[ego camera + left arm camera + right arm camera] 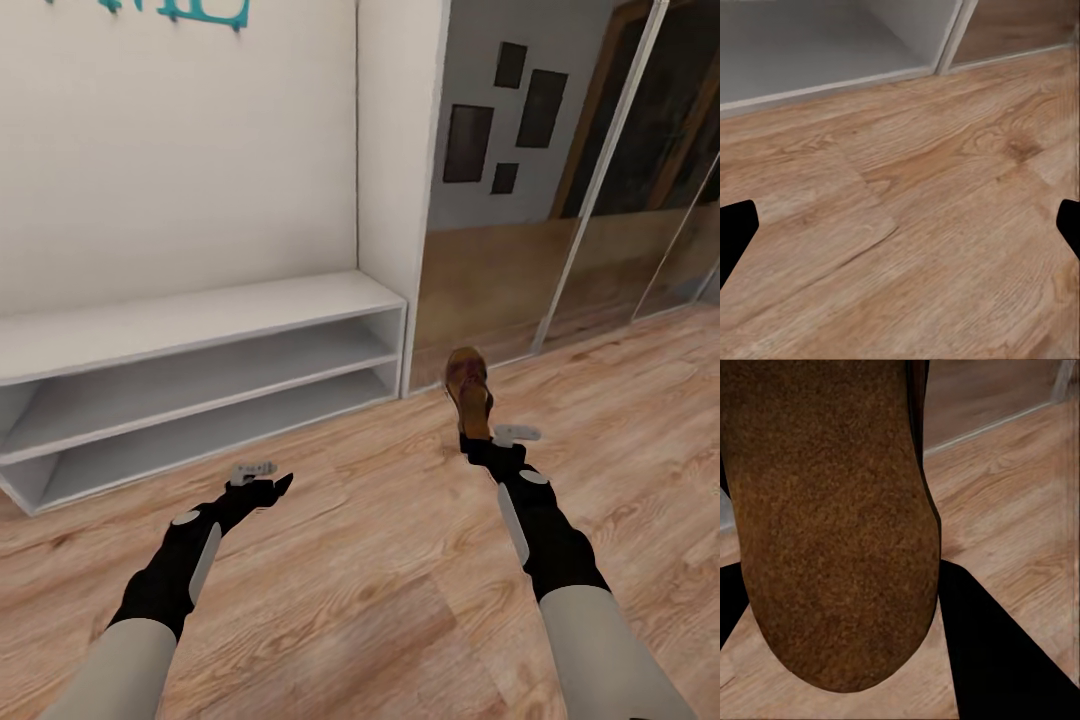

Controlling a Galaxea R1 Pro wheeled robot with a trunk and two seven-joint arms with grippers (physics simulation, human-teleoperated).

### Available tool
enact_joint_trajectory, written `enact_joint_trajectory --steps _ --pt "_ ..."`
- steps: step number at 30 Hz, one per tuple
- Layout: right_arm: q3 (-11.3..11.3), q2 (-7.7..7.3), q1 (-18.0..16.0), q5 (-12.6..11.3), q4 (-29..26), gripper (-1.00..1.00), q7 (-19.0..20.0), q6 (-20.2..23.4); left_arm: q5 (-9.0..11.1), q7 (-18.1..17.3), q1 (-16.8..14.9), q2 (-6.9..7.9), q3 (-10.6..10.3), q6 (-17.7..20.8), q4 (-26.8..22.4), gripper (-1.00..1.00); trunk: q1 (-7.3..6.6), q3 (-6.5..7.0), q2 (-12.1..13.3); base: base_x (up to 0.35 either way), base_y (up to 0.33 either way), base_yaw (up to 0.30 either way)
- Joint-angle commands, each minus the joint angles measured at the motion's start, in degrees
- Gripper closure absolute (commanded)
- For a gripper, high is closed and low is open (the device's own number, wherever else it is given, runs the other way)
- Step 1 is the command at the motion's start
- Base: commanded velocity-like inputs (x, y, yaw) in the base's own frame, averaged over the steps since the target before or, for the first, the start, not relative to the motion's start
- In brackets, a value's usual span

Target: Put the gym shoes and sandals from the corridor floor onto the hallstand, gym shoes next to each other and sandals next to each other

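Pinching 1 sandal [468,388] in right gripper [476,436] | left gripper [268,487] fingers spread

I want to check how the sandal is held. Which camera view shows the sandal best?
The head view: the whole sandal shows there, sticking out from the right gripper above the corridor floor. The right wrist view shows its brown sole very close. The left wrist view shows floor and the hallstand.

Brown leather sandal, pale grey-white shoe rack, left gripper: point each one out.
Brown leather sandal [468,385], head view, on its tan footbed.
Pale grey-white shoe rack [200,315], head view, on its bare top board.
Left gripper [278,487], head view, midway between its black fingertips.
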Motion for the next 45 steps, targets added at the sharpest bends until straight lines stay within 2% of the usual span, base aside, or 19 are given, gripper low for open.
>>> enact_joint_trajectory --steps 1,45 --pt "-0.07 0.05 -0.03 0.04 -0.08 1.00 -0.04 0.33 -0.17 -0.48 -0.02 -0.10 0.34 0.46 -0.12 -1.00 0.02 -0.02 -0.02 0.284 -0.222 -0.282" --pt "-0.07 0.05 -0.03 0.04 -0.08 1.00 -0.05 0.33 -0.08 -0.48 -0.04 -0.12 0.34 0.44 -0.12 -1.00 0.02 1.46 -0.02 0.294 -0.201 -0.282"
